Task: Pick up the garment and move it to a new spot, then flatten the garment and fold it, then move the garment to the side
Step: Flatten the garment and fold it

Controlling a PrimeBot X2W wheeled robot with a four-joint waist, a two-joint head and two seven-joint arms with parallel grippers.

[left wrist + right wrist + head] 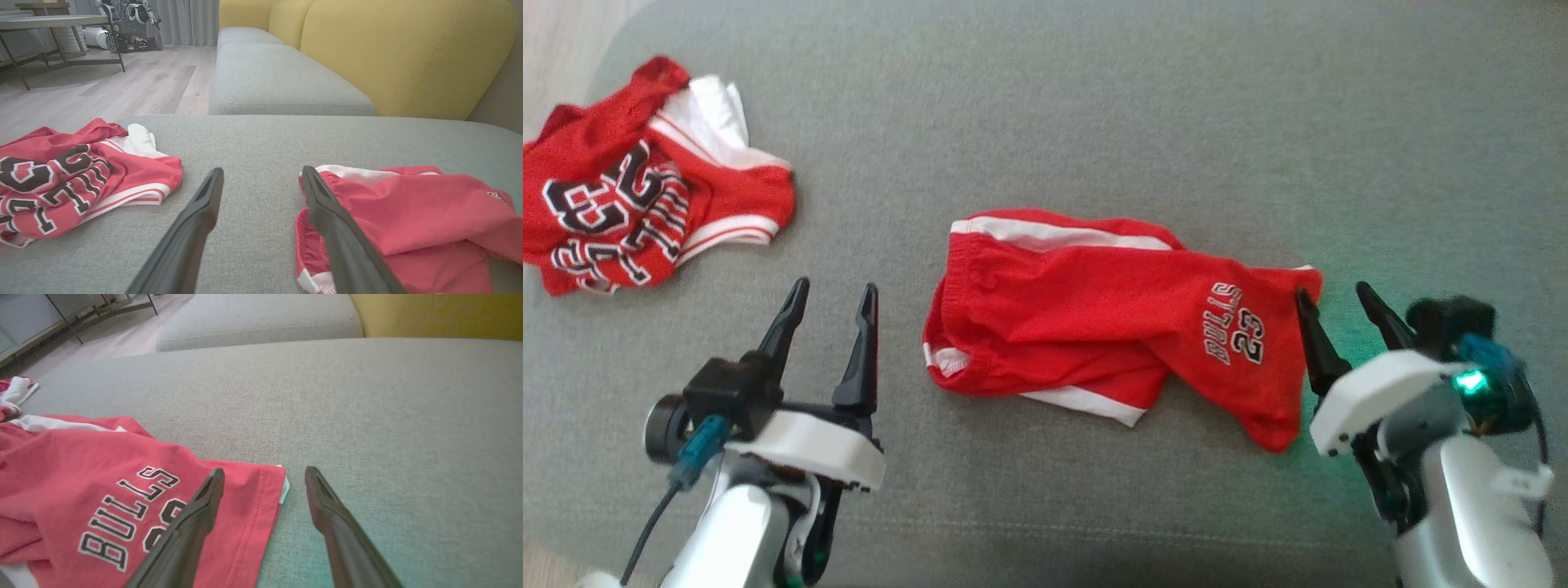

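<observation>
Grey cushion [1094,98] spreads under the work, with a yellow backrest [408,53] behind it and wood floor [143,81] off to one side. Red shorts [1094,310] lie near its middle, between the two arms, and that placing seems to be the point. The left gripper [836,286] stands just beside the elastic waistband [943,327] and the right gripper [1333,291] is at the leg hem [1307,282], so both ends could be taken at once for a lift. Both sets of fingers are spread wide and hold nothing. From the right wrist, the hem's corner sits in the gap between the fingers. The inner finger may be touching cloth, though the angle leaves that unsure.

The shorts are not flat: the legs twist one over the other. A white stripe runs along the far edge, another shows at the near edge, and "BULLS 23" is printed near the hem. A crumpled jersey [629,204] in the same red lies well apart at the left, probably kept clear of this job. I judge the pick-up not yet begun.
</observation>
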